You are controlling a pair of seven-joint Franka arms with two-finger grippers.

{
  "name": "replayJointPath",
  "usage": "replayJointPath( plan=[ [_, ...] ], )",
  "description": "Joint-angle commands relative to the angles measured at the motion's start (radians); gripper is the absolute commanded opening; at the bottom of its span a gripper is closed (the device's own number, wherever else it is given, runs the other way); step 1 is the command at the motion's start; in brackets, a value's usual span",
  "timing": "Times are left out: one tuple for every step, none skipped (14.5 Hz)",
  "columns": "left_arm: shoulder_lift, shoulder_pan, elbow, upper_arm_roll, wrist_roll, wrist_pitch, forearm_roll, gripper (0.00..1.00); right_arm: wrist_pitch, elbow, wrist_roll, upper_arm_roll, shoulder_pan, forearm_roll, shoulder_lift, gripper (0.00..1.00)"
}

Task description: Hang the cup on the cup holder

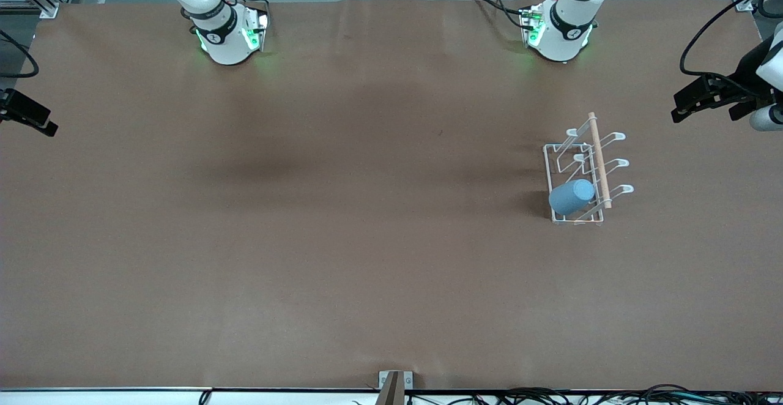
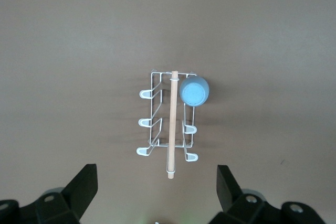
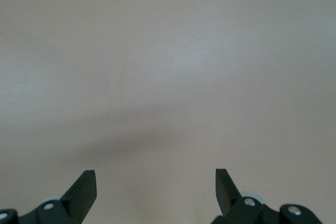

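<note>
While both arms wait high above the table with nothing in their grasp, the cup (image 1: 571,196) already sits on the cup holder (image 1: 584,172), slipped over the prong nearest the front camera on the side facing the right arm's end of the table; it shows at right of centre in the front view, its closed bottom tilted up and outward. In the left wrist view the cup (image 2: 194,91) appears as a pale blue disc just above the middle of the frame, touching the rack beside the wooden dowel (image 2: 171,124); the cup holder (image 2: 169,124) stands upright in the centre of that frame, its other five prongs bare. The left gripper (image 2: 156,182) hangs over the rack, its black fingers (image 2: 84,187) spread as wide as they go at the lower edge of the frame, holding nothing; the right gripper (image 3: 156,182) hangs over bare brown table (image 3: 168,77), its fingers (image 3: 83,188) likewise spread wide and empty at the bottom of the right wrist view. The table (image 1: 306,240) fills the front view, with the rack toward the left arm's end.
</note>
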Motion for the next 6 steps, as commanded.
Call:
replayJointPath(
  plan=[
    [-0.030, 0.012, -0.027, -0.009, 0.036, 0.017, -0.031, 1.00, 0.000, -0.021, 0.016, 0.000, 0.002, 0.010, -0.022, 1.00],
    [-0.028, 0.012, -0.027, -0.006, 0.041, 0.018, -0.043, 1.00, 0.000, -0.019, 0.016, 0.000, 0.002, 0.010, -0.022, 1.00],
    [-0.028, 0.012, -0.029, -0.006, 0.041, 0.018, -0.044, 1.00, 0.000, -0.019, 0.016, 0.000, 0.002, 0.011, -0.022, 1.00],
    [-0.028, 0.012, -0.029, -0.004, 0.039, 0.017, -0.044, 1.00, 0.000, -0.019, 0.016, 0.000, 0.002, 0.011, -0.022, 1.00],
    [-0.028, 0.012, -0.027, -0.004, 0.036, 0.018, -0.044, 1.00, 0.000, -0.019, 0.017, 0.000, 0.002, 0.011, -0.022, 1.00],
    [-0.028, 0.012, -0.027, -0.004, 0.033, 0.018, -0.044, 1.00, 0.000, -0.019, 0.017, 0.000, 0.002, 0.011, -0.022, 1.00]
  ],
)
